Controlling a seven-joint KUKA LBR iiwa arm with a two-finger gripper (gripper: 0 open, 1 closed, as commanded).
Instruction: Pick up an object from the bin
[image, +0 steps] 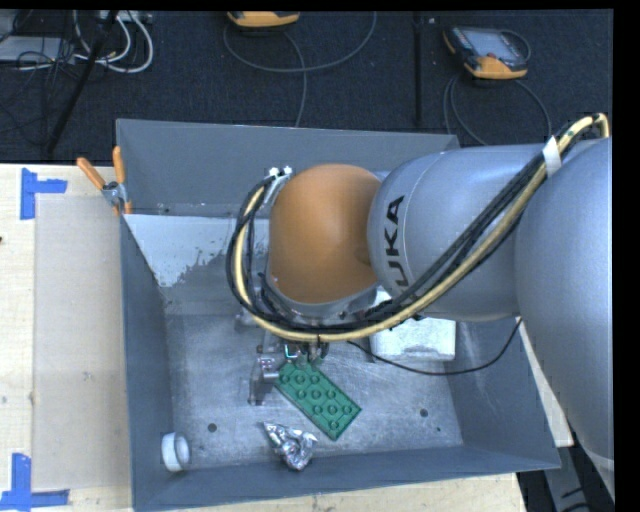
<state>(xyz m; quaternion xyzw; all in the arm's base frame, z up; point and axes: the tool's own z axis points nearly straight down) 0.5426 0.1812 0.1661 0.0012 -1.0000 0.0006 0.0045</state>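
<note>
My gripper (264, 382) hangs below the arm's wrist over the middle of the bin floor, low down. Right beside it lies a green studded building plate (320, 400), flat and set diagonally, its upper end tucked under the gripper body. Whether the gripper touches the plate is hidden. A crumpled piece of silver foil (290, 444) lies just below the plate, near the bin's front wall.
A small white round cap (175, 450) sits in the front left corner. A white block (415, 340) lies at the right, partly under the arm. The arm and its cables cover the bin's middle and right.
</note>
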